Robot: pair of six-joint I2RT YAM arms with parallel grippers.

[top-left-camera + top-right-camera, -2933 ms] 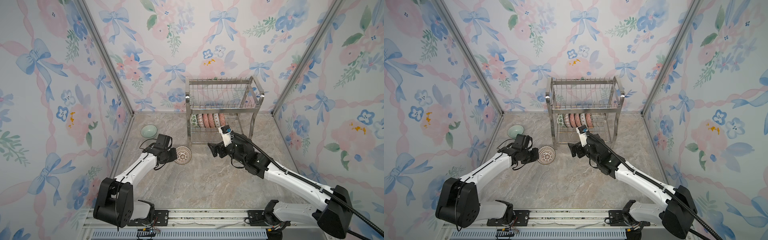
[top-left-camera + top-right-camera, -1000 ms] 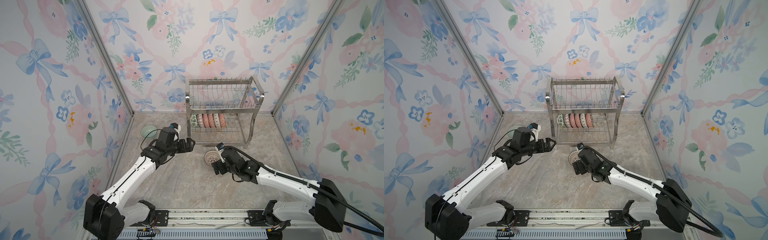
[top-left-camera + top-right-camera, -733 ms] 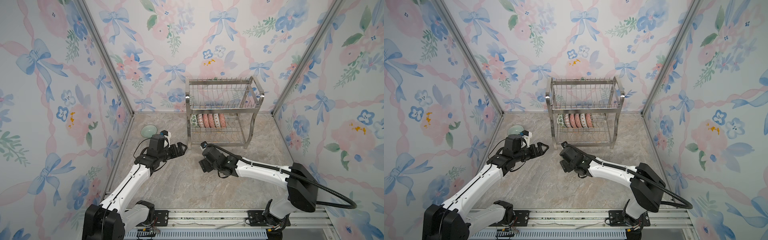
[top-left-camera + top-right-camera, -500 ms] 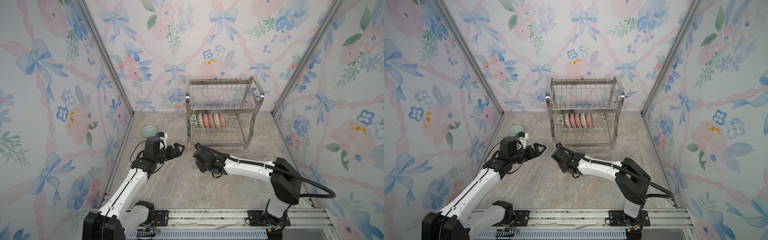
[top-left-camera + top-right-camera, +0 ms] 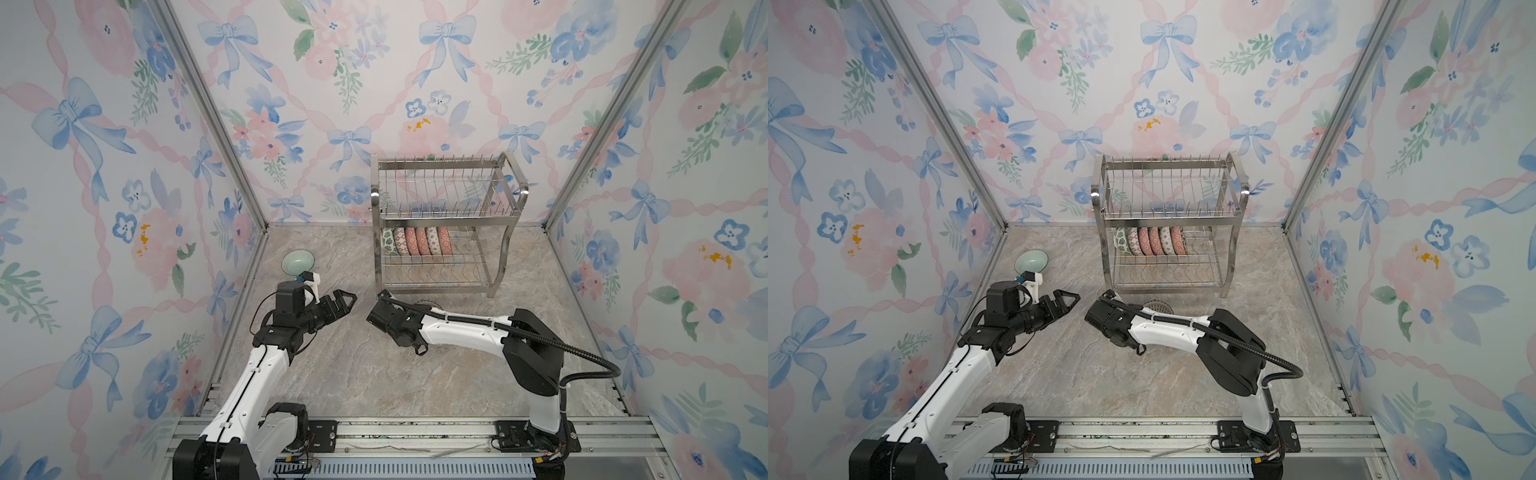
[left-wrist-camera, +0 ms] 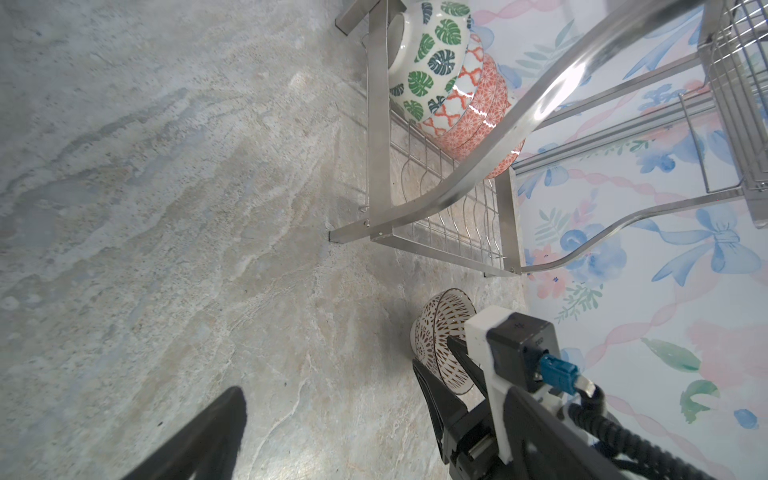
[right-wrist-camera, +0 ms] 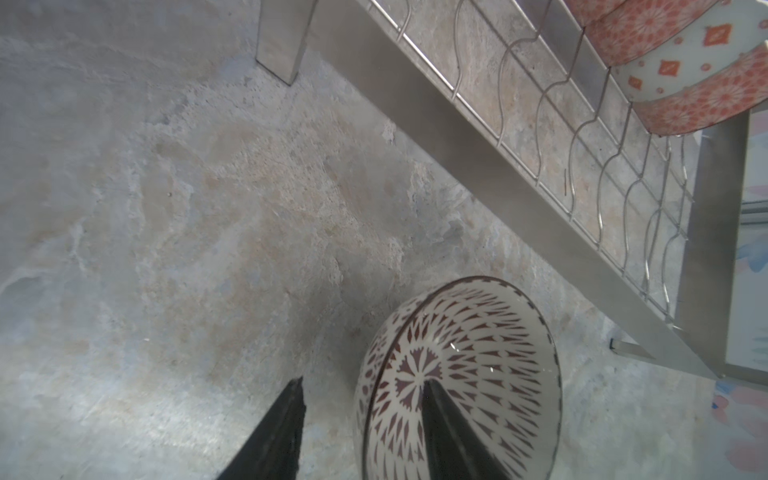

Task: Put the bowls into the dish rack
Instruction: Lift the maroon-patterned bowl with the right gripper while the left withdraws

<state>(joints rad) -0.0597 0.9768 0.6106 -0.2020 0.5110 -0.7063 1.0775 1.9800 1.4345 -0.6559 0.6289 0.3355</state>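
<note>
A dark floral bowl (image 7: 457,374) stands upright on the floor in front of the dish rack (image 5: 446,217), half hidden behind the right arm in both top views (image 5: 1156,307). My right gripper (image 7: 363,382) straddles its wall. One finger (image 7: 440,419) is inside, the other (image 7: 282,419) outside with a gap to the bowl. My left gripper (image 5: 347,301) hovers open and empty just left of the right wrist. Several bowls (image 5: 415,241) stand on edge in the rack. A plain pale green bowl (image 5: 298,263) sits by the left wall.
The rack's front foot (image 7: 282,41) and low rail (image 6: 378,166) are close to the floor bowl. The side walls (image 5: 934,257) close in the marble floor (image 5: 374,374). The two wrists are near each other at mid floor.
The right wrist swung left around the floral bowl and its jaws narrowed over the bowl's wall. The left arm rose and its gripper opened. The bowl has moved to the right.
</note>
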